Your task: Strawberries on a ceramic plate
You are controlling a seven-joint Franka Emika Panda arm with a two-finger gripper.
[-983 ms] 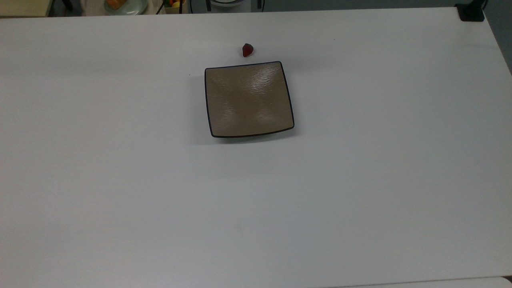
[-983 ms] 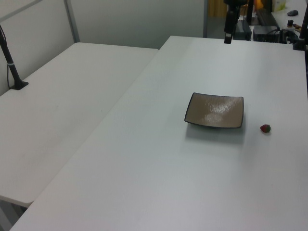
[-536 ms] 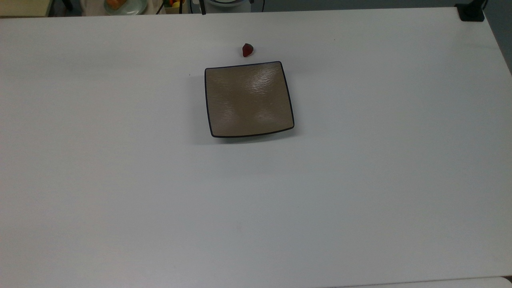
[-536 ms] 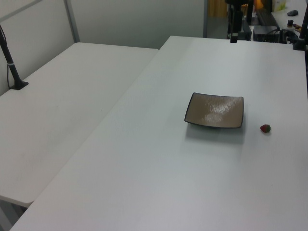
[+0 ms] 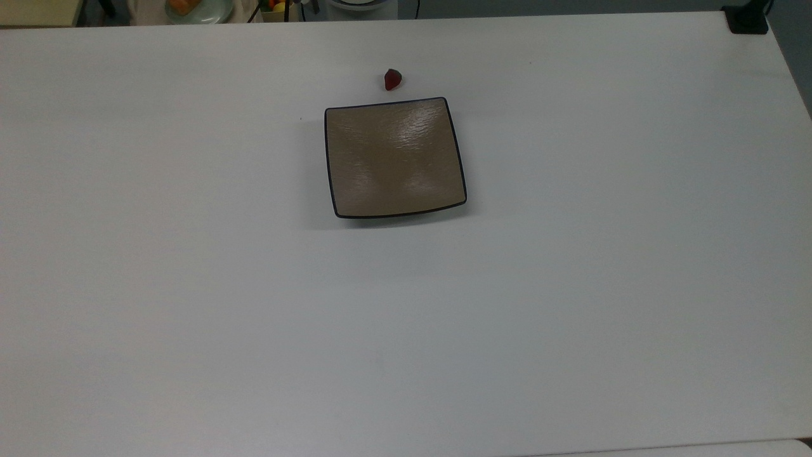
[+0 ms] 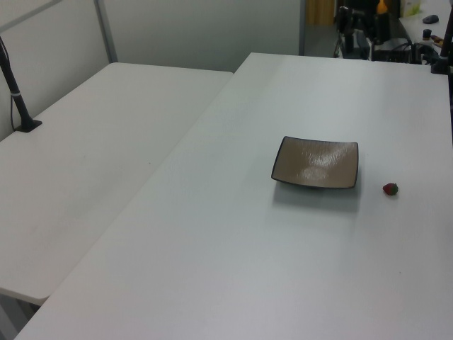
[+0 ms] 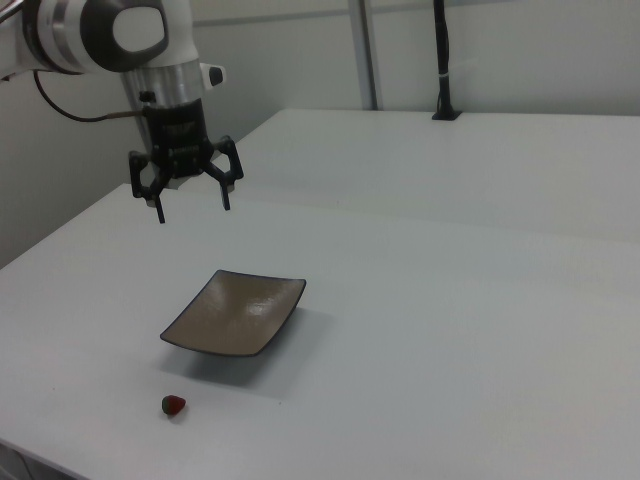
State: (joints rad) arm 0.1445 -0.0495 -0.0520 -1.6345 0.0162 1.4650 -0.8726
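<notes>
The end effector [image 7: 192,199] hangs in the air with its two fingers spread apart and nothing between them, seen in the right view above and beyond the far left corner of the ceramic plate [image 7: 236,312]. In the left view, the dark arm piece that stood over the surface's far edge a second ago has shifted slightly to the right, so the arm is repositioning, not yet reaching. The plate sits empty near the middle of the white surface [image 5: 571,285]. The strawberry [image 5: 392,79] lies on the surface just beyond the plate's far edge in the top view, apart from it. Pickup looks not yet begun.
</notes>
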